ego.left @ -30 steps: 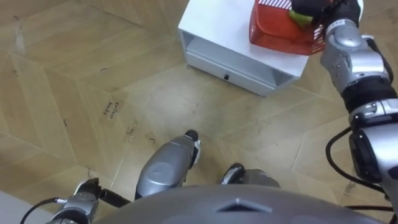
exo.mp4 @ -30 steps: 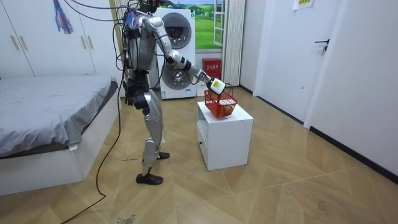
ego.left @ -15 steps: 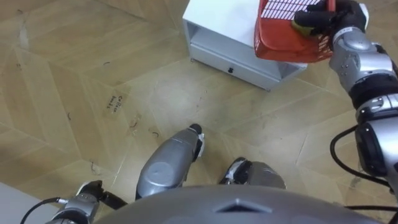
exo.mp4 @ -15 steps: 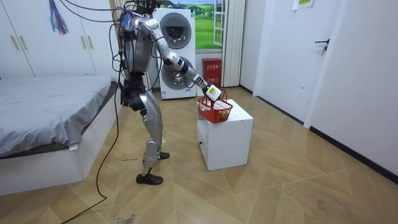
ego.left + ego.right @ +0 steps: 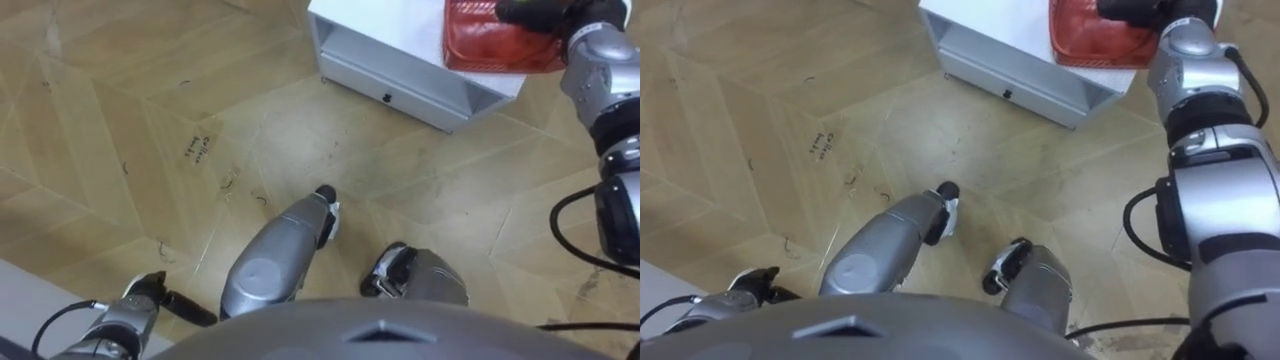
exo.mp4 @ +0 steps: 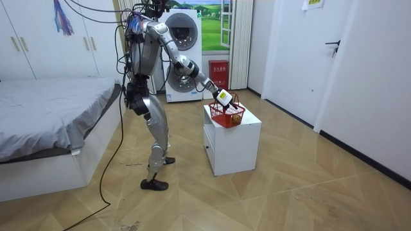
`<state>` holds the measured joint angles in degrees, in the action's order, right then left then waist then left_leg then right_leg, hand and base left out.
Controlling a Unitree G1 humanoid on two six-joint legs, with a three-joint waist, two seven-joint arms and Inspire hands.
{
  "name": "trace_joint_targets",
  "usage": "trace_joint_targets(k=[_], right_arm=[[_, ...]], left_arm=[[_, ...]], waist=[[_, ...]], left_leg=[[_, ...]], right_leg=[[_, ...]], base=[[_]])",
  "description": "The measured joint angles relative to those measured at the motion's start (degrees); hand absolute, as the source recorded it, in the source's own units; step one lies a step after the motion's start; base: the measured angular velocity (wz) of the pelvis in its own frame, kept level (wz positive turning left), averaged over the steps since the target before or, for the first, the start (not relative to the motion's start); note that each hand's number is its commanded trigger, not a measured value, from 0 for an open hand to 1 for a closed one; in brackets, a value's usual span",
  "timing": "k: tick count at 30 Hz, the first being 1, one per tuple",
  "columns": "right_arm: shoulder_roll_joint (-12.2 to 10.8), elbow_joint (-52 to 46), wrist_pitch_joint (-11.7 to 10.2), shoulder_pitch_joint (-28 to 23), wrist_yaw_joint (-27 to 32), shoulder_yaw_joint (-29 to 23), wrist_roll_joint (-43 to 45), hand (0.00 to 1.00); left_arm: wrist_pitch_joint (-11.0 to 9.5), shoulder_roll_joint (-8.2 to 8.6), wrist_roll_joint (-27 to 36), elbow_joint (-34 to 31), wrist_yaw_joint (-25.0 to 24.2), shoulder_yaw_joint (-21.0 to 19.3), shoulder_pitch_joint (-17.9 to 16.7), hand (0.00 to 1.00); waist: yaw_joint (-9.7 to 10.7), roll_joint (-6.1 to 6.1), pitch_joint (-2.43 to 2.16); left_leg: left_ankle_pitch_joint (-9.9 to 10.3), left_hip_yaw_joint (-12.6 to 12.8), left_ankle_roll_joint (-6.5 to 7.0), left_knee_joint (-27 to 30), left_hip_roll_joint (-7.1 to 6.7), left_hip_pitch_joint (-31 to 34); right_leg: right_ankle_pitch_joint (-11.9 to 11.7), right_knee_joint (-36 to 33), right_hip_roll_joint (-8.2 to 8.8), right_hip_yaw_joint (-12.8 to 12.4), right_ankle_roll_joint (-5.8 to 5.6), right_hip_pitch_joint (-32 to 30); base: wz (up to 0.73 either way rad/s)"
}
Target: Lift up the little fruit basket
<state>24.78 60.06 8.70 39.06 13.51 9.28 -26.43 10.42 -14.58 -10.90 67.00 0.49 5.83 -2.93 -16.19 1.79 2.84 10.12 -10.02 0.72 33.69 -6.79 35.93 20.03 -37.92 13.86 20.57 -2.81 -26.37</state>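
The fruit basket point(image 5: 490, 45), red, sits at the front right corner of the white surface point(image 5: 380, 28), a low box-shaped stand with an open shelf under its top. Seen from above, the basket's near side overlaps the surface's front edge. Whether its bottom rests on the top or hangs just clear of it, I cannot tell.

The right robot hand point(image 5: 540, 12) lies on top of the basket at its far right side, its dark fingers half open on the basket's upper part. Whether they touch the handle or the rim I cannot make out. In the room view the right arm reaches out and slightly downward from the shoulder. The hand sits at the basket's upper edge beside the arch of the handle, and the basket is directly below it, over the corner of the surface nearest the robot. Something yellowish shows inside the basket there.

The left robot hand point(image 5: 140, 300) is low at the robot's left side above the wooden floor point(image 5: 100, 130), well apart from the basket. Whether it is spread or closed I cannot tell.

The robot stands upright between the bed point(image 6: 51, 109) and the surface, one foot ahead of the other. A washing machine point(image 6: 183, 32) stands against the wall behind it.
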Motion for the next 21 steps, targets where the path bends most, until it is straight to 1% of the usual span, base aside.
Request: trace_joint_targets(k=[13,21], right_arm=[[0.0,0.0,0.0,0.0,-1.7,0.0,-0.1,0.00],[0.0,0.1,0.0,0.0,-2.4,0.0,-0.1,0.00]], left_arm=[[-0.1,0.00,0.0,1.8,-0.1,0.0,0.0,0.00],[-1.3,-0.02,0.0,1.8,0.0,0.1,0.0,0.00]], waist=[[-0.1,-0.01,0.00],[0.0,0.01,0.03]], left_leg=[[0.1,0.0,0.07,0.1,0.12,0.0],[0.1,0.0,0.07,-0.3,0.07,-1.0]], right_leg=[[0.0,0.0,-0.10,0.0,0.06,0.0],[0.0,0.3,-0.02,0.0,0.05,1.0]], base=[[0.00],[0.00]])
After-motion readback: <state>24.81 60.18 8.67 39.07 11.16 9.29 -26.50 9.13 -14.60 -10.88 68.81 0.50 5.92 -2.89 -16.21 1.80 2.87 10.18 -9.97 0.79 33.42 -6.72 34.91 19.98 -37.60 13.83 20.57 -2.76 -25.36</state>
